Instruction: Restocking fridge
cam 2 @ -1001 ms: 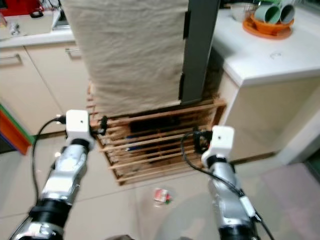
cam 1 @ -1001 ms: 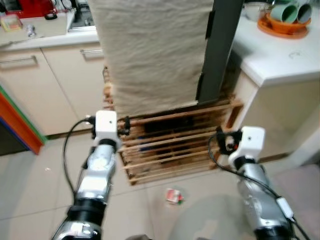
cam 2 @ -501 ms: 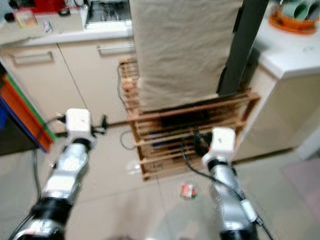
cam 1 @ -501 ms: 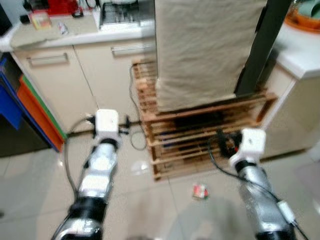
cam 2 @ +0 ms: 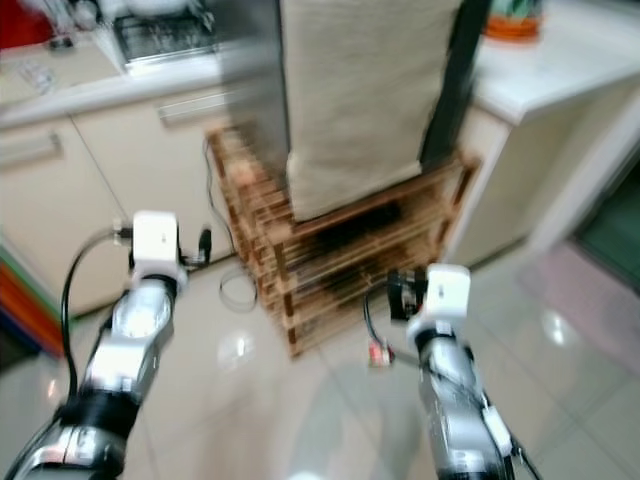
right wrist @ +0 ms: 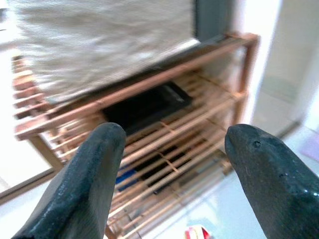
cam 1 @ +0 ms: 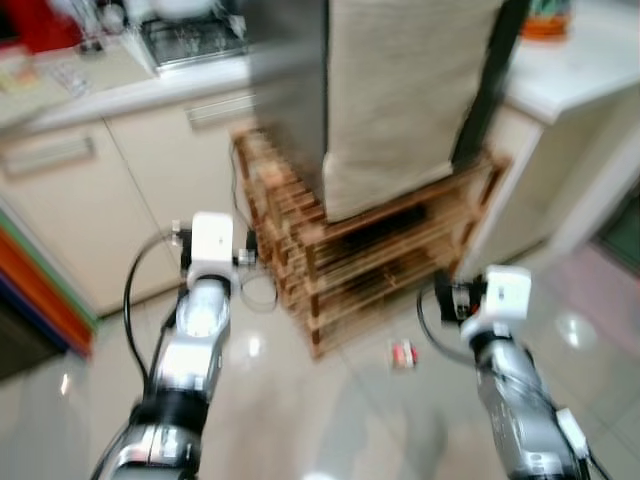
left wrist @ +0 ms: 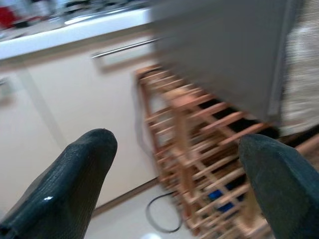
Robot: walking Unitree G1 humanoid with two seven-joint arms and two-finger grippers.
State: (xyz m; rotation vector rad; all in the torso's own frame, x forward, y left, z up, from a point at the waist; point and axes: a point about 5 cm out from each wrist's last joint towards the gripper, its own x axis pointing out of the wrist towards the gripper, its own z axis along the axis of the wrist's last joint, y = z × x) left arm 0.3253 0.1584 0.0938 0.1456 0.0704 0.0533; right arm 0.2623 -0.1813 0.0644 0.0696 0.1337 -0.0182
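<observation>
A tall grey fridge (cam 1: 288, 70) stands on a low wooden slatted rack (cam 1: 370, 250), with a beige cloth (cam 1: 400, 90) hanging down its front. The picture is blurred. My left gripper (left wrist: 177, 149) is held out in front of the rack's left corner, open, with nothing between its fingers (left wrist: 75, 179). On the other side, my right gripper (right wrist: 174, 139) is open and empty, facing the rack's shelves from a short way off. Both stand clear of the rack. A dark flat thing (right wrist: 147, 104) lies on the rack's upper shelf.
A small red and white packet (cam 1: 402, 353) lies on the tiled floor by the rack. A black cable (cam 1: 262, 292) loops at the rack's left foot. Cream cabinets (cam 1: 100, 190) run along the left; a white counter (cam 1: 580, 70) with an orange tray (cam 1: 545, 20) is on the right.
The whole picture has shifted and blurred, so the camera has moved; the rack now shows corner-on and further off. Both arms keep their pose, grippers still open.
</observation>
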